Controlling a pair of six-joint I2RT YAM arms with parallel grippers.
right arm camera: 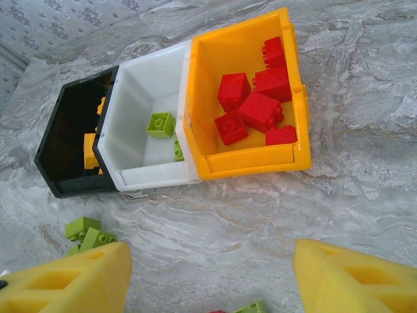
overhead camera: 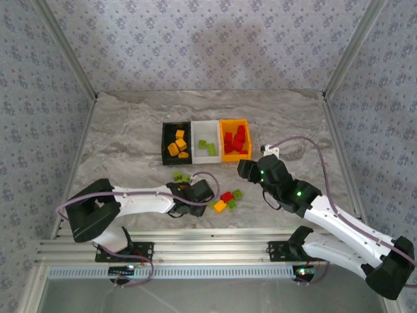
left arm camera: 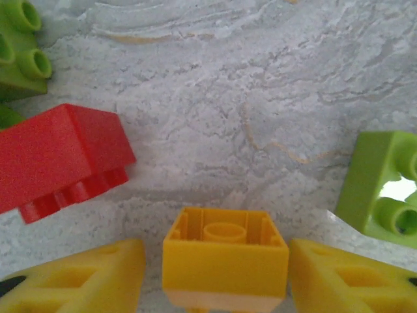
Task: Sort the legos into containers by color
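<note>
The left tool (left arm camera: 218,264) is down on the tabletop (left arm camera: 260,130) with an orange-yellow brick (left arm camera: 225,254) between its yellow fingers (left arm camera: 78,277). The brick lies upside down, hollow side up. A sliver of gap shows on one side, so I cannot tell whether the tool is clenched on it or only bracketing it. A red brick (left arm camera: 62,156) and a lime green brick (left arm camera: 384,189) lie close by, part of the loose cluster on the near side of the bins. The right tool (right arm camera: 212,280) is released, its fingers wide apart with nothing between them, hovering just near of the orange bin (right arm camera: 251,163), which holds the red pieces. The white bin (right arm camera: 140,85) in the middle holds green ones, and the black bin (right arm camera: 65,130) at the left holds orange-yellow ones. The brick is probably very light, rigid and smooth-walled, so it should be pinched squarely across two flat opposite sides. An off-centre squeeze would likely make it twist or pop out.
</note>
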